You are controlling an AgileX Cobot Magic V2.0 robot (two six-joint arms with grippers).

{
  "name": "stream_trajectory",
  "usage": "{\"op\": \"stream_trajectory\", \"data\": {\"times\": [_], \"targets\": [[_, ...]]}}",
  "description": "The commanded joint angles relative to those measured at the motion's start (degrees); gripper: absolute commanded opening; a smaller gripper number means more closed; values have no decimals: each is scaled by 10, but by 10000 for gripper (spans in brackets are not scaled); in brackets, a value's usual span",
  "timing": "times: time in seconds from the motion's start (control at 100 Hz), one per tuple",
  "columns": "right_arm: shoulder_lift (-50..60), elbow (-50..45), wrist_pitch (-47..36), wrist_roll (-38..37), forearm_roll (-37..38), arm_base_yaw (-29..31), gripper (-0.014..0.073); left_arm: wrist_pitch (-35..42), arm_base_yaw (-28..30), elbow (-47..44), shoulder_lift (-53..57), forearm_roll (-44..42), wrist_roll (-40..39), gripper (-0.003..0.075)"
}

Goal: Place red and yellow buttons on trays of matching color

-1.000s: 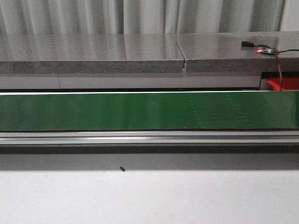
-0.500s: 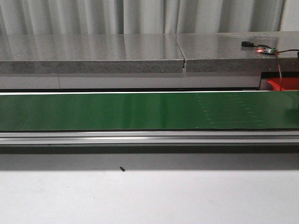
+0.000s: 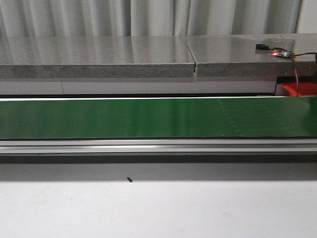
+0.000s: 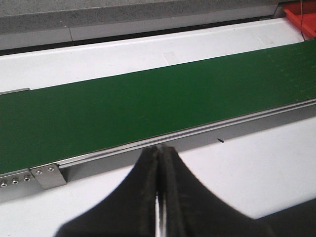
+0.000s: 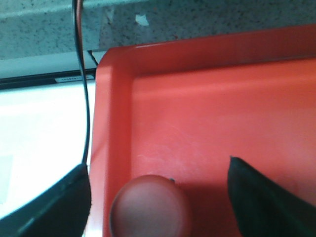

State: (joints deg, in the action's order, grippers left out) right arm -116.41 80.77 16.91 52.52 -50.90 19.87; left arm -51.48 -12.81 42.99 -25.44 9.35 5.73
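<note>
With the right gripper spread wide over the red button in the red tray, you needed to close on it.

Red buttons: I am seeing one red button.
Red trays: I am seeing one red tray.
Conveyor belts: I am counting one green belt.
My grippers: I am showing two, left gripper and right gripper.

The red button is blurred and cut off at the frame edge; the red tray runs off-frame.
</note>
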Motion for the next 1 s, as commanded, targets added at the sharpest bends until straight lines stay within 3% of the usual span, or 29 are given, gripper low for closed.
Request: {"op": "stream_trajectory", "data": {"times": [0.0, 0.18, 0.25, 0.32, 0.44, 0.54, 0.74, 0.99], "targets": [[53, 20, 0, 1, -14, 3, 582, 39, -4, 14, -4, 8, -5, -19], [97, 20, 53, 1, -13, 2, 577, 39, -4, 14, -4, 8, -5, -19], [116, 20, 59, 1, -13, -1, 524, 39, -4, 14, -4, 8, -5, -19], [137, 16, 66, 1, -14, -5, 407, 39, -4, 14, -4, 8, -5, -18], [180, -6, 64, 1, -14, -13, 115, 39, -4, 14, -4, 8, -5, -19], [218, -30, 61, 1, -14, -21, -74, 39, -4, 14, -4, 8, -5, -19], [293, -98, 60, 1, -14, -48, -64, 39, -4, 14, -4, 8, -5, -19], [403, -226, -1, 1, -16, -96, -64, 39, -4, 14, -4, 8, -5, -19]]}}
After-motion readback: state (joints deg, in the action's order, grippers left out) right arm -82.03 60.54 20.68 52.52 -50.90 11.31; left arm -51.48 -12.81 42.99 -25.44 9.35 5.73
